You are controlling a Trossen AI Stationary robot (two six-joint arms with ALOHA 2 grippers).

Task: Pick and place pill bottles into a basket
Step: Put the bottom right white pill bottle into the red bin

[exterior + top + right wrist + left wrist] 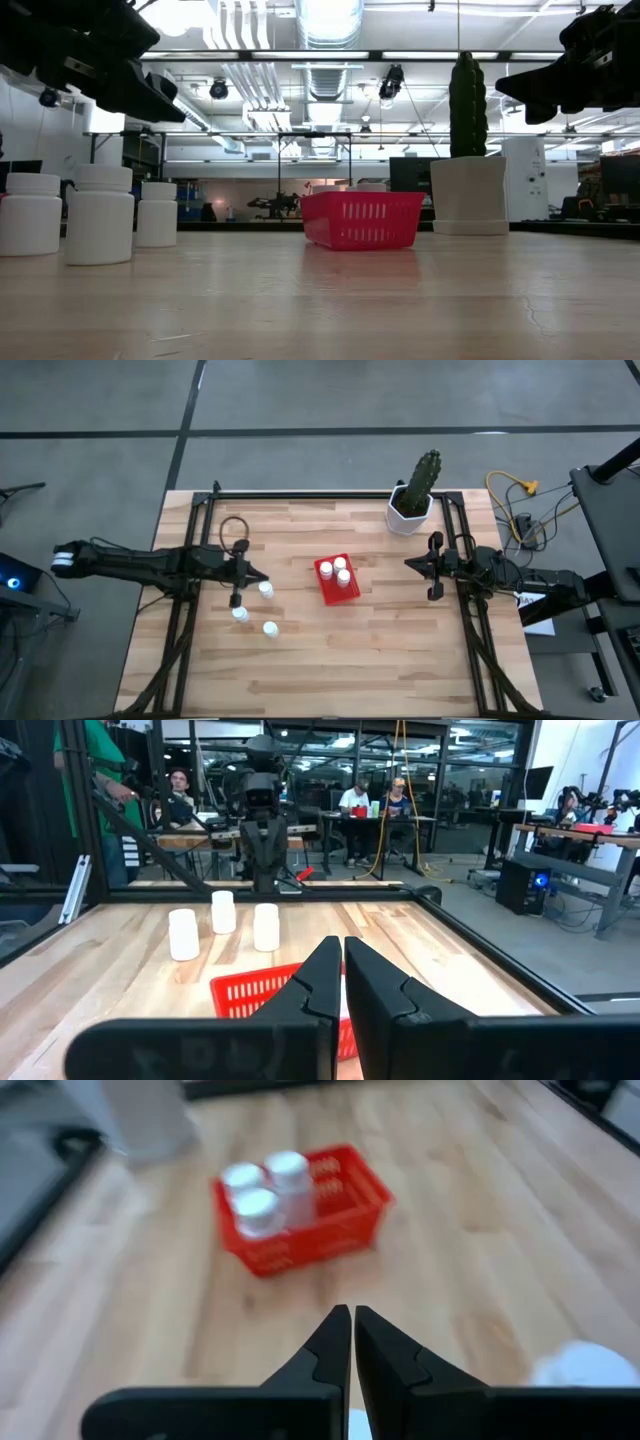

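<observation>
While both arms hang above the wooden surface point(330, 650) with nothing held, the stock reads as follows:

- Basket point(333, 586): small, bright red, slotted sides; stands near the middle of the surface, between the two arms and apart from both.
- Pill bottles in the basket point(340, 571): three white capped bottles, upright, packed close together toward one end; the left wrist view shows their round caps above the red rim.
- Pill bottles on the surface point(264, 590): three white capped bottles, upright, standing loose on the left half, well apart from the basket. One sits just beside the left fingers, one slightly nearer the front edge, one farther toward the front and nearer the middle. None touches another.
- Left gripper point(256, 576): fingers pressed fully together, empty, raised off the wood; tips point toward the basket, with the nearest loose bottle just below and beside them.
- Right gripper point(409, 565): fingers closed tip to tip, empty, held above the right side of the surface, pointing toward the basket and well clear of it.
- Cactus pot point(409, 512): white pot with a tall green cactus, at the far edge, right of centre.
- Room beyond: several people at desks, seen in the right wrist view.
</observation>
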